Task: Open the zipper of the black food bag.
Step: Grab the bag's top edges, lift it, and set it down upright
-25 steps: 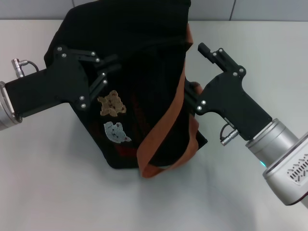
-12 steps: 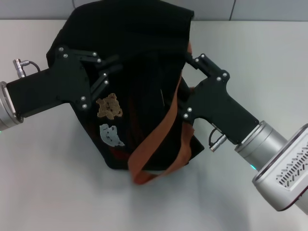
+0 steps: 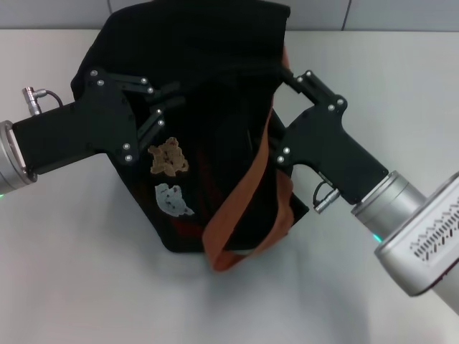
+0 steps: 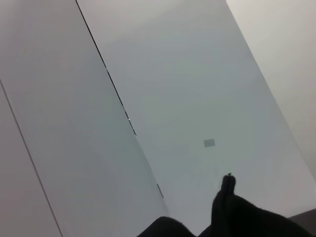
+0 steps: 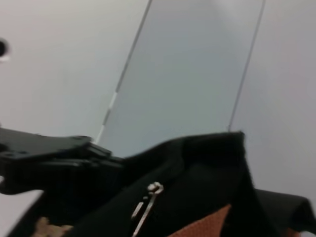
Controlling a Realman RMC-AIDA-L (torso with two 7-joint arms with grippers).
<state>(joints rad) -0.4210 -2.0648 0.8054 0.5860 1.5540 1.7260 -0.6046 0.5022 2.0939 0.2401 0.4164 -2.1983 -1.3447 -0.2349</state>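
Observation:
The black food bag [image 3: 215,107] stands on the white table, its bear patch [image 3: 168,158] and pale patch [image 3: 173,200] facing me. An orange-brown strap [image 3: 244,193] loops down its front. My left gripper [image 3: 171,97] comes in from the left and is shut on fabric at the bag's upper front. My right gripper [image 3: 283,115] is against the bag's right edge with its jaws spread; the fingertips merge into the black fabric. In the right wrist view the zipper's silvery pull [image 5: 147,200] hangs free on the bag [image 5: 197,182], with the left gripper [image 5: 101,150] beyond it.
The white table [image 3: 86,279] surrounds the bag on all sides. Grey wall panels with a dark seam [image 3: 348,14] rise just behind the bag. The left wrist view shows only the wall and a pinched peak of black fabric [image 4: 227,197].
My right gripper has moved slightly left at the bag's right edge. The bag's lower end and strap loop swung left, then back. The left gripper kept its hold.

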